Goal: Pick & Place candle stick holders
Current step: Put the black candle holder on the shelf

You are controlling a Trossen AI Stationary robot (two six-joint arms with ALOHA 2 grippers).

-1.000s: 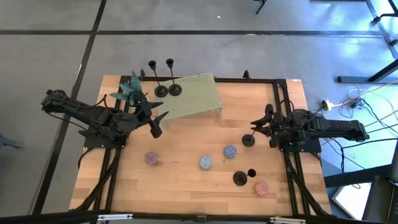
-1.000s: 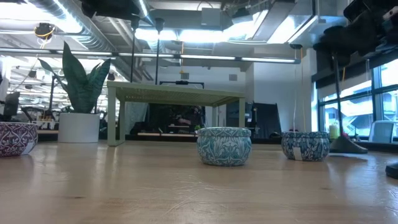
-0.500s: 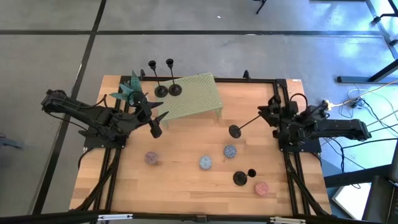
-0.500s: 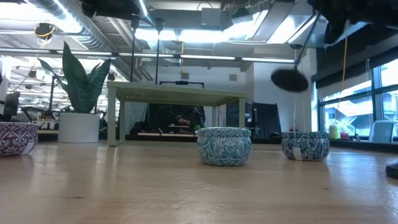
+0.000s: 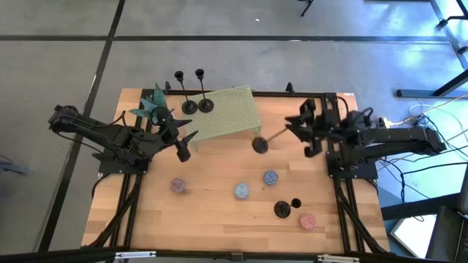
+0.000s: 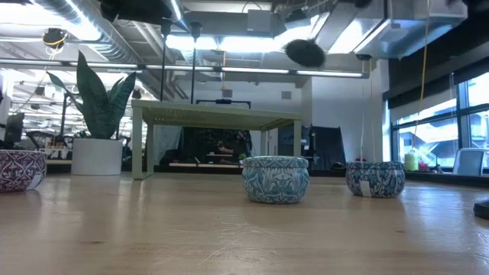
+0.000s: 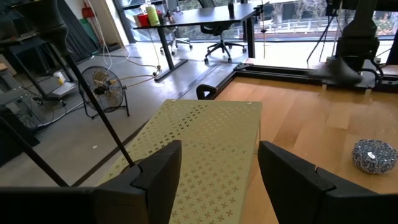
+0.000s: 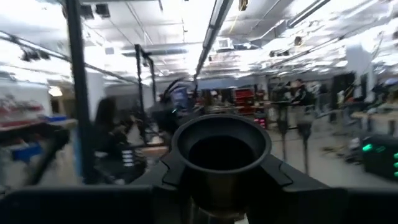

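One slim black metal candle stick holder (image 5: 265,139) hangs tilted above the wooden bench (image 5: 212,212), gripped by the right gripper's (image 5: 301,128) fingers; the left gripper's (image 5: 178,138) fingers gape empty beside the green perforated stand (image 5: 230,113).

Open-plan office, desk (image 7: 205,14), swivel chair (image 7: 222,38)

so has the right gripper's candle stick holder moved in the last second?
Yes. In the high view the candle stick holder held by the right gripper has swung leftward, its base now beside the green perforated stand.
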